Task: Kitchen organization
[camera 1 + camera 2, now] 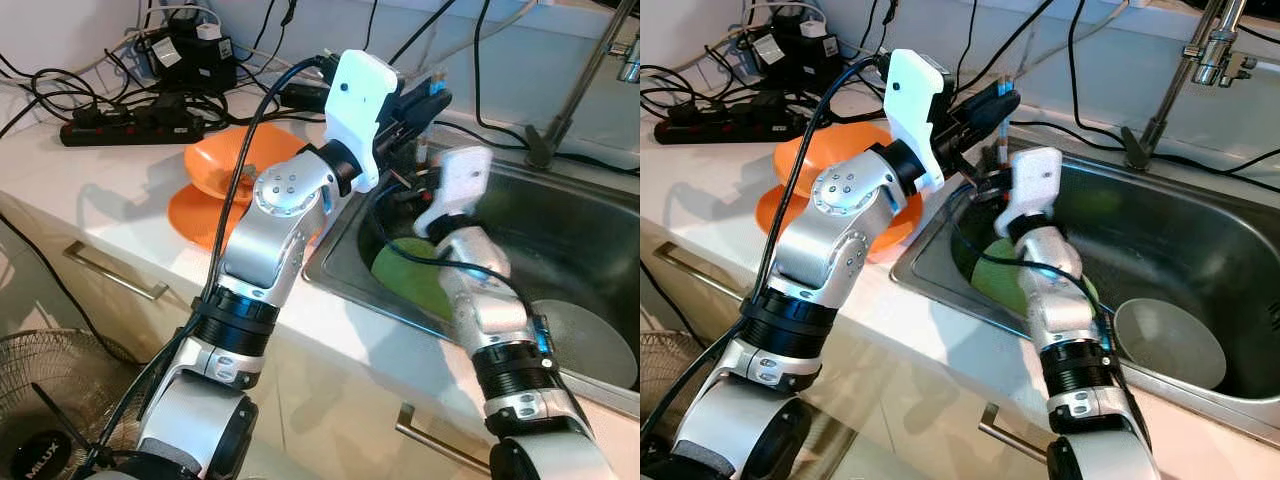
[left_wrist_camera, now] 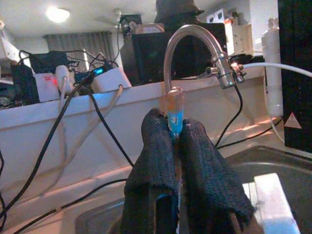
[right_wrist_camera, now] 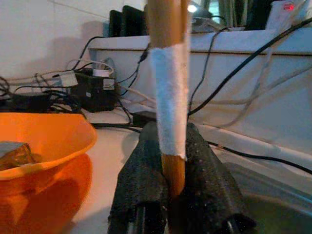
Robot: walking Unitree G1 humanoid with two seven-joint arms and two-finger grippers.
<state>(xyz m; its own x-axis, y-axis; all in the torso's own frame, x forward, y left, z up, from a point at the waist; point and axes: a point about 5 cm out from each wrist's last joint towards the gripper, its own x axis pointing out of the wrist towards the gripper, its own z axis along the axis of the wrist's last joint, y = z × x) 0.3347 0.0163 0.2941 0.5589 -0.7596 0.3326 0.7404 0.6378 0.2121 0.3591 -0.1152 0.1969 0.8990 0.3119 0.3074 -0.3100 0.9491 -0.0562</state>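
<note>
A slim, light, stiff blue-tipped utensil (image 2: 174, 113) is being pinched shut-fingered near its upper end by the left gripper (image 2: 176, 141) above the steel sink's (image 1: 1200, 240) nine o'clock rim, while its wooden, white-wrapped lower part is being clamped by the right gripper (image 3: 173, 156)

Both arms wear brushed silver shells, and the left arm (image 1: 270, 240) shows a rounded elbow cap dotted with 4 small screws above a ribbed black joint ring with a bright metal band. A white plastic housing with 1 small dark hole caps the left wrist (image 1: 357, 110), a similar white block sits on the right wrist (image 1: 1032, 190), and black cables loop along both forearms. The right arm (image 1: 495, 320) carries a small blue tag near its black collar, and each gripper's 2 fingers (image 2: 158, 161) are coated in rough, grainy black padding.
</note>
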